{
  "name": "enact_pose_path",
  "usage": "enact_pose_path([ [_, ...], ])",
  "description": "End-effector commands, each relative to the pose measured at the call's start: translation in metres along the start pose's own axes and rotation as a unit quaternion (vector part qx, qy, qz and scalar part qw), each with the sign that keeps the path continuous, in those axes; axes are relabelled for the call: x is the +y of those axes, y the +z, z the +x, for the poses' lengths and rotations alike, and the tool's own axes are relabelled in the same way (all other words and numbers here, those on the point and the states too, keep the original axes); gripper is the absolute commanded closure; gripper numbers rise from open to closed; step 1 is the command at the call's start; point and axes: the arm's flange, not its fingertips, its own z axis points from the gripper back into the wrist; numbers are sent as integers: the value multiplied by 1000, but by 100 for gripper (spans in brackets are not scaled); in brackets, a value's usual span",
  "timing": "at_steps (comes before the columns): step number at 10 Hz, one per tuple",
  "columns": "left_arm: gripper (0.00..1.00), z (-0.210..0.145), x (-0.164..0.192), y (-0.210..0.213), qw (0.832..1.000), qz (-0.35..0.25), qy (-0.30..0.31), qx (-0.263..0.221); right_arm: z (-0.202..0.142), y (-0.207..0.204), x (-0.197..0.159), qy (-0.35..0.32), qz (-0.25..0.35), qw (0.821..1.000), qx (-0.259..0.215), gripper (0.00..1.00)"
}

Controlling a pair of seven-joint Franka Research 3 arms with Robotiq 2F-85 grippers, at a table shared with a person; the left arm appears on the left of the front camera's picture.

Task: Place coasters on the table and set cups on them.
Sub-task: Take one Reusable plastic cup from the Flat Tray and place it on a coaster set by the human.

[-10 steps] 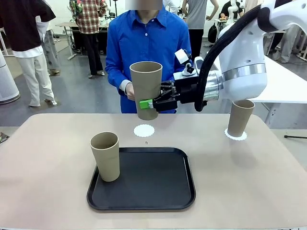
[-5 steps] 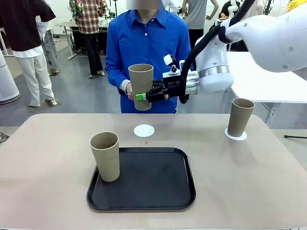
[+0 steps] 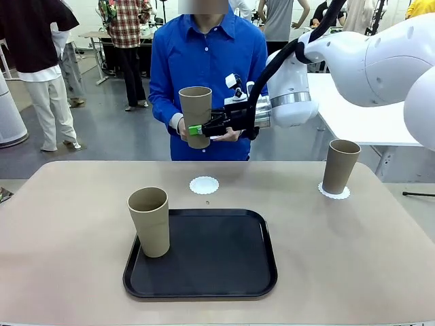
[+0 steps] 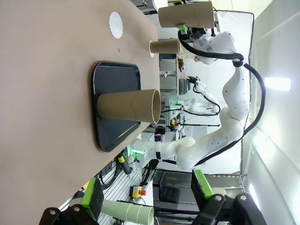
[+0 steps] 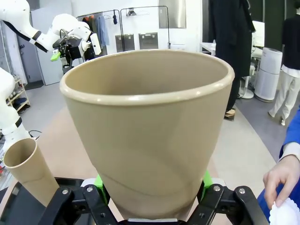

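The right arm [image 3: 367, 61] is stretched level across the middle with the right gripper [image 3: 198, 129] clamped on a raised cup [image 3: 195, 107], while the left gripper [image 4: 147, 191] is seen spread wide.

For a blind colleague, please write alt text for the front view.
The right gripper holds a beige cup up before a person in blue. On the table, a second cup stands on a coaster, a third cup at the black tray's edge; one coaster lies bare.

Open table [image 3: 340, 244] around the bare coaster [image 3: 204, 185], tray [image 3: 217, 251] and cup [image 3: 149, 221] just nearside
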Motion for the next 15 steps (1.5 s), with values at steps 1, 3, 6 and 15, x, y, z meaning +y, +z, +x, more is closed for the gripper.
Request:
enact_pose_path([
  [1,0,-1,-1,2,1000,-6,-4,-1,1,2,5,4,3,1000,0,18],
  [3,0,-1,-1,2,1000,-6,-4,-1,1,2,5,4,3,1000,0,18],
  [6,0,-1,-1,2,1000,-6,-4,-1,1,2,5,4,3,1000,0,18],
  [15,0,-1,-1,2,1000,-6,-4,-1,-52,14,-14,31,63,996,-46,18],
])
